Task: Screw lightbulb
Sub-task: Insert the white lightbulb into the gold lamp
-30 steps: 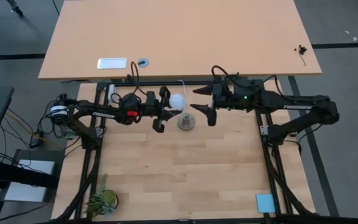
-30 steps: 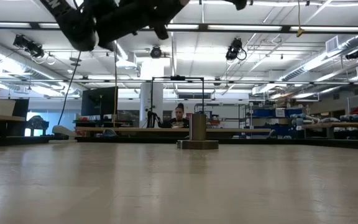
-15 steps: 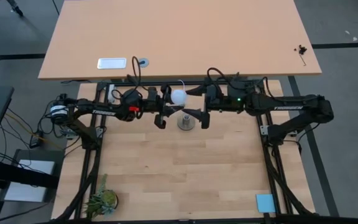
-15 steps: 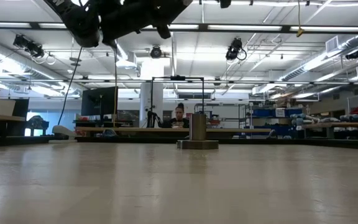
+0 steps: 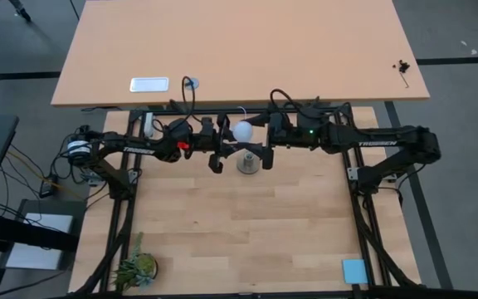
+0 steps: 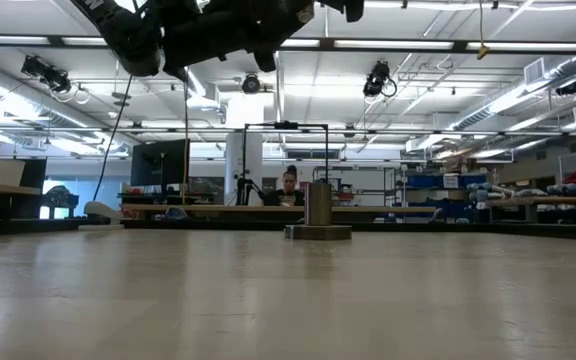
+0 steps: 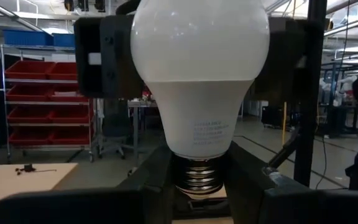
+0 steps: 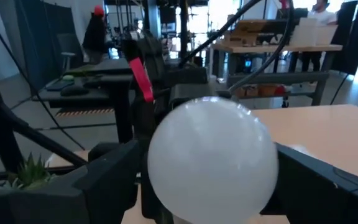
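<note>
The white lightbulb [image 5: 241, 131] is held in the air above the table's far middle. My left gripper [image 5: 225, 139] is shut on its screw end. The globe [image 8: 211, 155] points up. My right gripper [image 5: 253, 139] is open, with one finger on each side of the globe [image 7: 201, 40]. The grey socket [image 5: 248, 162] stands upright on its broad base on the wooden table, just below and nearer than the bulb. It also shows in the low view [image 6: 318, 212]. My left gripper pinches the bulb's metal screw end [image 7: 199, 177] between its two fingers, coming level from the table's left. The bulb is roughly upright, globe up, lifted clear of the table and the socket. My right gripper: its fingers [image 8: 107, 177] flank the globe; I cannot tell whether they touch it.
A small plant [image 5: 136, 267] stands at the near left corner and a blue pad [image 5: 353, 270] lies at the near right. A second, larger table [image 5: 239, 50] lies beyond the far edge. A person shows far off in the low view [image 6: 289, 186].
My right gripper has moved toward the table's left, up to the bulb, until its open fingers stand on either side of the globe. My left gripper has carried the bulb a little toward the table's right and far edge.
</note>
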Tool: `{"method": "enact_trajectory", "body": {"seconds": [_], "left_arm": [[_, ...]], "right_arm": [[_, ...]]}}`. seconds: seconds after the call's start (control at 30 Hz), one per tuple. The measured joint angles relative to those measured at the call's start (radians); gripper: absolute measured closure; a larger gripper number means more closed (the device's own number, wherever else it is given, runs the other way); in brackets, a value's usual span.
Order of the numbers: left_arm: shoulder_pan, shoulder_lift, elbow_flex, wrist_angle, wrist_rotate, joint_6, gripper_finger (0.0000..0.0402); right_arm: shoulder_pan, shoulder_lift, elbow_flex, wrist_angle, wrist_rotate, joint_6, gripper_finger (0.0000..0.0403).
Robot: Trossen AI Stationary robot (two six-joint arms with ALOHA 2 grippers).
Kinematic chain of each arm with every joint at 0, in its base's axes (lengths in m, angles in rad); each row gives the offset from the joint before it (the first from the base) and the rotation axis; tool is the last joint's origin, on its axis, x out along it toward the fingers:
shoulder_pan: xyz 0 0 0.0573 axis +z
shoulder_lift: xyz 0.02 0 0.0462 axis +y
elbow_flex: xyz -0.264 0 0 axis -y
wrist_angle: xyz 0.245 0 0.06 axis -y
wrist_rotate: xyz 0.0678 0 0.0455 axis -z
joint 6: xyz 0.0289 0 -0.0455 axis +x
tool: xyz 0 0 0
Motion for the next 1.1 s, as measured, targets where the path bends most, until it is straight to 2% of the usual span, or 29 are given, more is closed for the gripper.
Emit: {"method": "enact_trajectory", "body": {"seconds": [0.4, 0.7, 0.87, 1.1], "left_arm": [[0.0, 0.001, 0.0, -0.004, 0.0, 0.0, 0.03], [0.0, 0.0, 0.0, -0.022, 0.004, 0.001, 0.03], [0.0, 0.0, 0.0, -0.038, 0.001, 0.0, 0.0288], [0.0, 0.0, 0.0, -0.042, -0.001, -0.004, 0.0276]], "right_arm": [[-0.005, 0.022, 0.0, -0.01, -0.022, 0.007, 0.0066], [-0.008, 0.022, 0.0, -0.027, -0.021, -0.024, 0.0169], [-0.012, 0.022, 0.0, -0.035, -0.022, -0.024, 0.0169], [-0.012, 0.022, 0.0, -0.037, -0.023, -0.019, 0.0132]]}}
